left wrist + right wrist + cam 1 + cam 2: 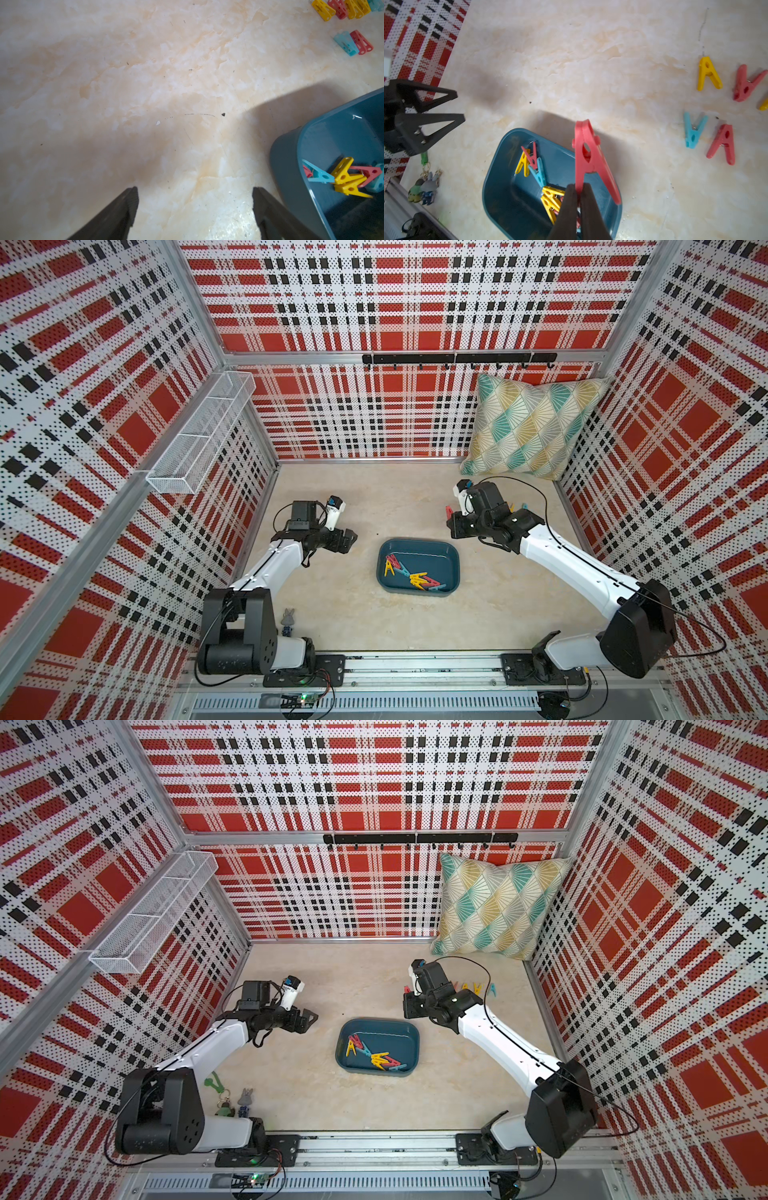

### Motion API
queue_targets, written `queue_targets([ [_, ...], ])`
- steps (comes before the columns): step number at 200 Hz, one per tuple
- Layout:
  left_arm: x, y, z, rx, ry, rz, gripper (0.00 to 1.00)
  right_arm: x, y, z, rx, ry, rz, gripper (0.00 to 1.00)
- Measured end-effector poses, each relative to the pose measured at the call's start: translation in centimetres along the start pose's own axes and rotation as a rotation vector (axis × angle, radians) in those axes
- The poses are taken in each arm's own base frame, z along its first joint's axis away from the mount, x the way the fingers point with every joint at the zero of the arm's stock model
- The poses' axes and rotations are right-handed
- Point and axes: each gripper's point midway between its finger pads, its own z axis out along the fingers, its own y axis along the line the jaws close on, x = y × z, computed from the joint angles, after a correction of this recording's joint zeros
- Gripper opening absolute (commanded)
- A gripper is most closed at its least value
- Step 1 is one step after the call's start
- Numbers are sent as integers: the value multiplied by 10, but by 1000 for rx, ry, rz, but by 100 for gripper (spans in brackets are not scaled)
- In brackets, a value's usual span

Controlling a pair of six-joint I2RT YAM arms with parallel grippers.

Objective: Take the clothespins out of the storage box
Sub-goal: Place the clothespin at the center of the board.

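The left end effector (194,188) hangs over the bare table (145,83) with its fingers wide apart and nothing between them, near the storage box (417,544). This box stands at the middle of the table, and several clothespins (415,578) lie inside it. By its far right corner, the right end effector (579,187) is clamped on a red clothespin (588,153). Further right, loose clothespins (708,73) lie on the table.

Storage box (287,166) partly off-frame

Marble tabletop (374,614): storage box (434,558), clothespins (709,72), pillow (536,427)
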Motion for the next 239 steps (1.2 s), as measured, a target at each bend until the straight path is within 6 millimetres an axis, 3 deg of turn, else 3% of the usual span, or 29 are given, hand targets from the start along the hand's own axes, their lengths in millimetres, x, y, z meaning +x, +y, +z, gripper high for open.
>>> queue_targets([
  [87, 0, 0, 0, 0, 0, 0, 92, 10, -113, 2, 111, 11, 287, 0],
  [142, 0, 0, 0, 0, 0, -1, 91, 35, -178, 20, 180, 74, 433, 0],
  [195, 0, 1, 0, -3, -1, -3, 91, 53, -207, 44, 217, 161, 445, 0],
  [239, 0, 2, 0, -3, -1, -3, 91, 47, -219, 64, 228, 193, 422, 0],
])
